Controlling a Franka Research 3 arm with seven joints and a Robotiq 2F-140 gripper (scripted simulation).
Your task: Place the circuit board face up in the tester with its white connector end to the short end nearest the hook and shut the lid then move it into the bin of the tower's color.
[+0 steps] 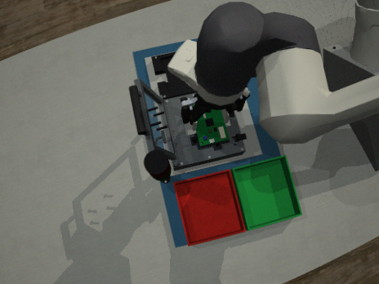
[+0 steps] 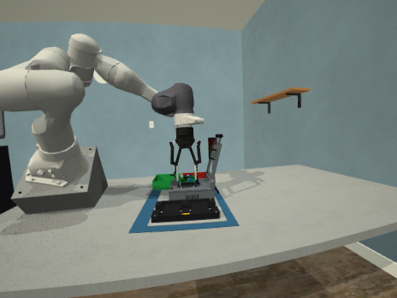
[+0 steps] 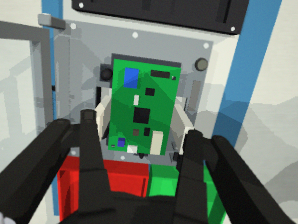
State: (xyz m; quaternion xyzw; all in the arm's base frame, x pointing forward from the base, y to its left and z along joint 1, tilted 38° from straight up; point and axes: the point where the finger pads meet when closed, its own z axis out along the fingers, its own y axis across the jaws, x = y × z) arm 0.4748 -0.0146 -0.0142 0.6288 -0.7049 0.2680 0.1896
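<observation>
The green circuit board (image 1: 210,130) (image 3: 130,107) lies face up over the tester's grey plate (image 1: 206,156) (image 3: 80,45), its white connector end toward the bins and the latch hook (image 1: 239,137). My gripper (image 1: 210,122) (image 2: 186,176) (image 3: 141,110) is shut on the board, pale fingertips against both long edges. One black post (image 3: 106,74) stands close beside the hinge-side edge; another (image 1: 218,146) is at the connector end. The pins are hidden; I cannot tell whether the board is fully seated. The lid (image 2: 214,164) (image 3: 42,85) stands open. The signal tower (image 1: 157,163) shows no clear lit color.
The red bin (image 1: 212,208) (image 3: 125,180) and green bin (image 1: 267,196) (image 3: 163,182) stand side by side beyond the tester's hook end. The black tray (image 2: 185,212) (image 3: 160,12) is at the other end. The raised lid and tower stand close to the gripper's hinge side.
</observation>
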